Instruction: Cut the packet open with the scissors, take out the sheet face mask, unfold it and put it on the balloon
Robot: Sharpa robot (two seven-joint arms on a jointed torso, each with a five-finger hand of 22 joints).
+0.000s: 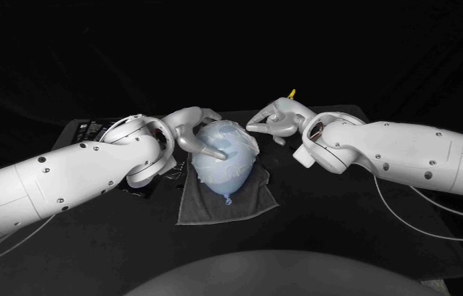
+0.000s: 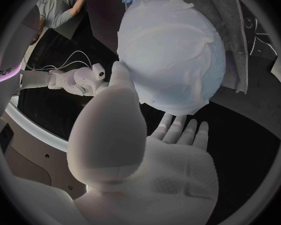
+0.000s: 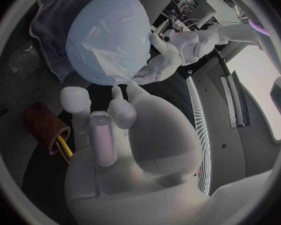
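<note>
Black surface [image 1: 328,242], a grey towel [image 1: 253,205] spread at its centre. The balloon [image 1: 229,174] lies on the towel, knot end toward the robot, with the sheet face mask [image 2: 172,45] draped over its upper face; a few folds and wrinkles show in the mask. Left hand [image 1: 198,135] sits at the balloon's left flank: fingers [image 1: 218,152] spread and holding nothing, one resting on the mask-covered side, palm open just beside it. Right hand [image 1: 275,123] is near the balloon's far right end, not clearly touching; its fingers [image 3: 100,135] are curled nearly closed, holding nothing. A small brown cup [image 3: 45,127] stands near the right hand with a yellow handle [image 3: 64,150] in it, likely the scissors, though I cannot tell. Judged step: seating and smoothing the mask, so the task looks near its end. To do it well, brace the balloon with the right hand so it does not roll off the towel. Then stroke with the flats of the left fingers from the middle outward, lightly, so the wet sheet neither drags nor bunches.
</note>
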